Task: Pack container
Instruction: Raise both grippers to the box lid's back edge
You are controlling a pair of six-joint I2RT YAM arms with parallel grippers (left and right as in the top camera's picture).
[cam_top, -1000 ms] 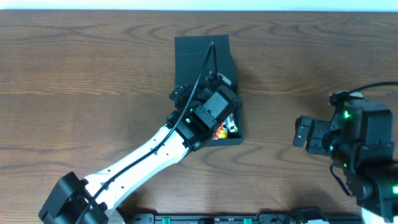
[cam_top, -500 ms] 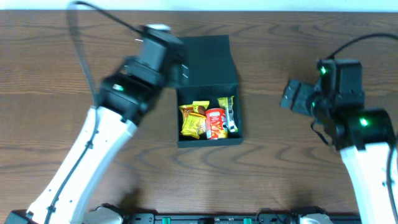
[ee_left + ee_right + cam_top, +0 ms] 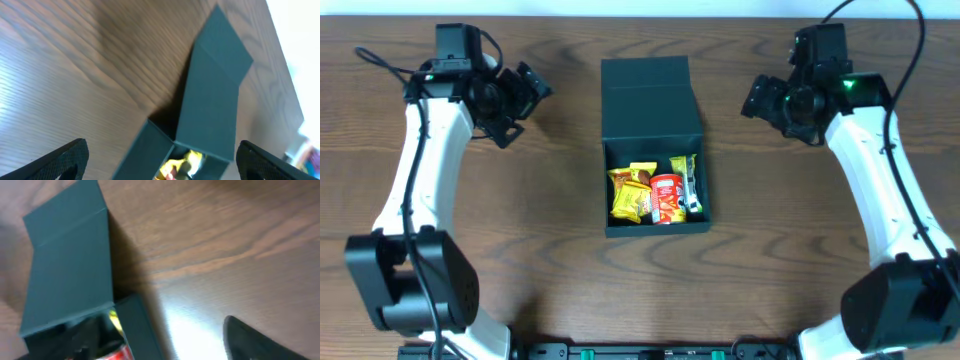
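Left gripper: spread wide, empty, hovering left of the container.
Right gripper: jaws apart, empty, to its right.
Container: centre of table, lid folded back.
Contents: snack packets and red can inside.
Progress: filling looks done; closing the lid likely remains.

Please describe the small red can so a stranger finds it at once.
Find the dark teal-green container in the middle of the wooden table, its flap lid open. Inside, the red can sits between yellow packets and a narrow packet; it alone is red and cylindrical.
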